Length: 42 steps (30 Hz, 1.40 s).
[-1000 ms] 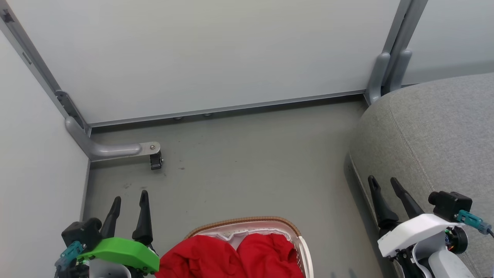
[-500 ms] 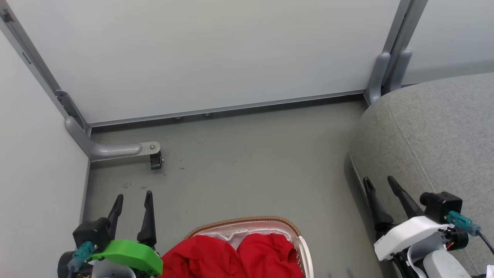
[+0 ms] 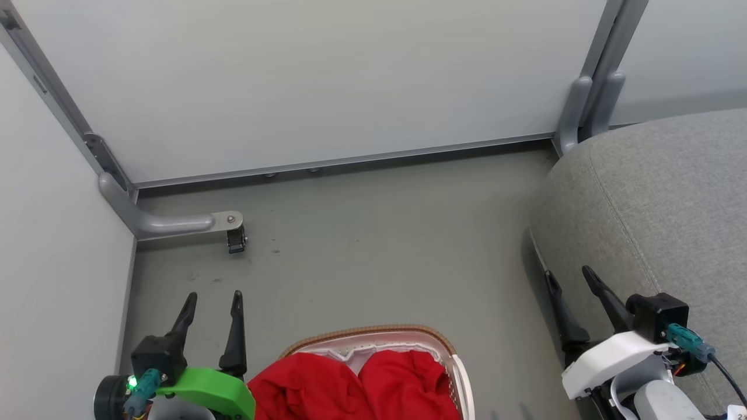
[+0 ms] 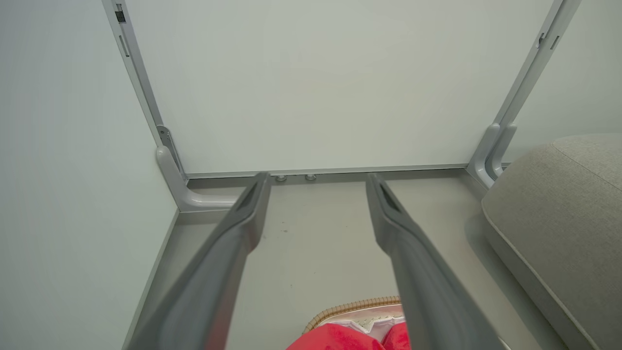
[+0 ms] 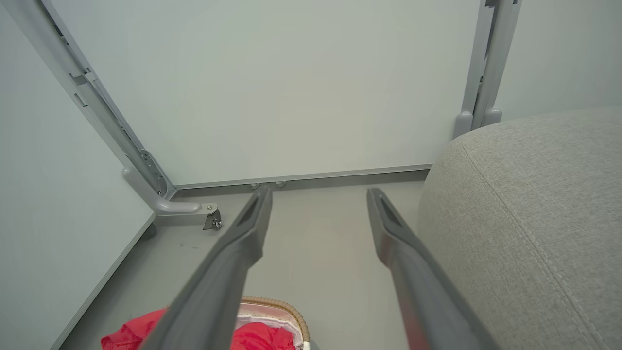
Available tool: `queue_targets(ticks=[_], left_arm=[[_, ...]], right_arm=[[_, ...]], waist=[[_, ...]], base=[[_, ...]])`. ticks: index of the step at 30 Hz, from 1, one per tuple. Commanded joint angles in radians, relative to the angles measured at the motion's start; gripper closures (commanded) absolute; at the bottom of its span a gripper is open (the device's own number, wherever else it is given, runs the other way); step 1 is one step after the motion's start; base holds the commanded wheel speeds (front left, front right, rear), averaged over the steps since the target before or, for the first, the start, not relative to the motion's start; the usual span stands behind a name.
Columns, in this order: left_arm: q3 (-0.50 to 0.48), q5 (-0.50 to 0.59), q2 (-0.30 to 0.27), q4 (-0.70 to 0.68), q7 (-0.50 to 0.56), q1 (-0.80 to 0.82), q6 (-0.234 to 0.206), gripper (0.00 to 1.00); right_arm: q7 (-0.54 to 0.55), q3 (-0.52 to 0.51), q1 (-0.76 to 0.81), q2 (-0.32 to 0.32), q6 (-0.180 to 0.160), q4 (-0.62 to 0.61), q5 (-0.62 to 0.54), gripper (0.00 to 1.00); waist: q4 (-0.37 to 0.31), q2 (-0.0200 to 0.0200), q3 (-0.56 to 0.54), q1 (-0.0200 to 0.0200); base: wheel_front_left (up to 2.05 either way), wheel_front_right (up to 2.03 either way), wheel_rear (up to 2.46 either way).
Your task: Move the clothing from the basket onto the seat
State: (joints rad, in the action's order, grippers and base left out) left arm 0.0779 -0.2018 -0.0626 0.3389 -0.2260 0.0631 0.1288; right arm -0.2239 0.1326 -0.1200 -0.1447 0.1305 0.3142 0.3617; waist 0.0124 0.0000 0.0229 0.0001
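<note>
Bright red clothing (image 3: 356, 386) fills the basket (image 3: 373, 337), whose brown woven rim and white liner show at the bottom middle of the head view. The grey seat (image 3: 659, 198) rises at the right. My left gripper (image 3: 213, 299) hovers open just left of the basket, nothing between its fingers. My right gripper (image 3: 567, 273) is open at the seat's front edge, empty as well. The left wrist view has the clothing (image 4: 340, 338) and the basket (image 4: 354, 307) low between the left gripper (image 4: 318, 177). The right wrist view shows the right gripper (image 5: 318, 192), the clothing (image 5: 131, 335) and the seat (image 5: 534, 209).
White partition panels (image 3: 303, 81) close off the far side and the left. A grey metal foot with a small caster (image 3: 236, 239) juts onto the grey floor (image 3: 379, 245) at the left. Two grey posts (image 3: 589, 105) stand by the seat's far corner.
My left gripper has shifted right, toward the basket. My right gripper has moved slightly left and lower in the view. Both stay open; the clothing lies as before.
</note>
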Motion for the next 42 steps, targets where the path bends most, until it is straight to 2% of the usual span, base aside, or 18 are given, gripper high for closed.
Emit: queue_targets(ticks=[1,11,19,25,38,42], left_arm=[[0.006,0.022,-0.003,-0.002,-0.008,-0.009,0.003,0.00],[0.056,0.078,0.003,0.031,-0.025,0.065,0.003,0.00],[0.127,0.129,0.007,0.090,-0.041,0.164,0.003,0.00],[0.183,0.124,0.001,0.132,-0.039,0.235,0.003,0.00],[0.386,0.020,-0.009,0.245,-0.039,0.377,0.003,0.00],[0.454,-0.048,-0.005,0.289,-0.039,0.414,0.003,0.00]], right_arm=[[-0.010,0.003,0.000,-0.003,0.000,-0.003,-0.024,0.00],[-0.028,0.016,-0.058,-0.008,0.000,-0.022,-0.073,0.00],[-0.042,0.032,-0.136,-0.007,0.000,-0.044,-0.117,0.00],[-0.043,0.040,-0.190,0.010,0.000,-0.062,-0.101,0.00],[-0.043,0.043,-0.264,0.009,0.000,-0.096,-0.108,0.00],[-0.043,0.043,-0.281,0.009,0.000,-0.105,-0.111,0.00]], waist=[[-0.002,0.0000,0.005,0.0000],[-0.028,0.0000,0.137,-0.0001],[-0.059,0.0000,0.316,-0.0001],[-0.083,0.0000,0.437,-0.0001],[-0.107,0.0000,0.629,-0.0001],[-0.118,0.0000,0.681,-0.0001]], base=[[0.00,0.00,0.00],[0.00,0.00,0.00],[0.00,0.00,0.00],[0.00,0.00,0.00],[0.00,0.00,0.00],[0.00,0.00,0.00]])
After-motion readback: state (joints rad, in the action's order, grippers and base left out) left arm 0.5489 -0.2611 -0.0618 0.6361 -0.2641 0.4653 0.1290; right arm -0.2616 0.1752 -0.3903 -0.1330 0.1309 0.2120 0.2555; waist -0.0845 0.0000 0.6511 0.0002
